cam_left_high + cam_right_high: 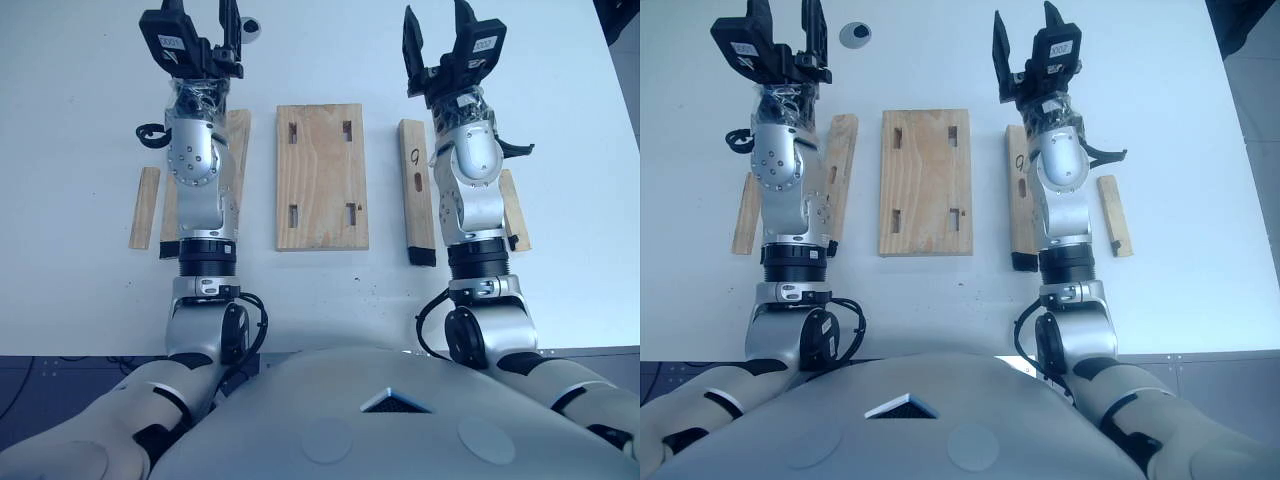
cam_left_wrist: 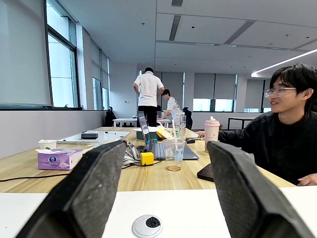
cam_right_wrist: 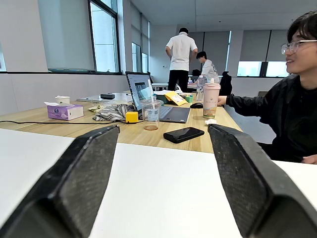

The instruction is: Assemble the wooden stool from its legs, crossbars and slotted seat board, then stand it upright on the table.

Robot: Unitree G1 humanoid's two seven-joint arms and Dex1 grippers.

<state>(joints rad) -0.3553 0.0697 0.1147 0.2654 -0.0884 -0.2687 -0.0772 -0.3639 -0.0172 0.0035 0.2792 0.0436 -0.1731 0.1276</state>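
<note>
The slotted seat board [image 1: 321, 177] lies flat in the middle of the white table [image 1: 80, 120], between my two arms. A long wooden leg [image 1: 239, 150] lies to its left, partly hidden under my left arm. Another leg [image 1: 415, 190] with a dark end lies just right of the board. A short crossbar [image 1: 144, 207] rests at the far left, and another [image 1: 514, 212] at the far right, beside my right arm. My left gripper [image 1: 203, 18] and right gripper [image 1: 437, 25] are both held above the far part of the table, open, with nothing between their fingers [image 2: 74, 198].
A round grey cable grommet [image 1: 855, 35] sits in the table just beyond my left gripper. The table's right edge [image 1: 625, 120] is well away from the right crossbar. Beyond the table stands a wooden desk [image 3: 148, 134] with a laptop, cups and a phone.
</note>
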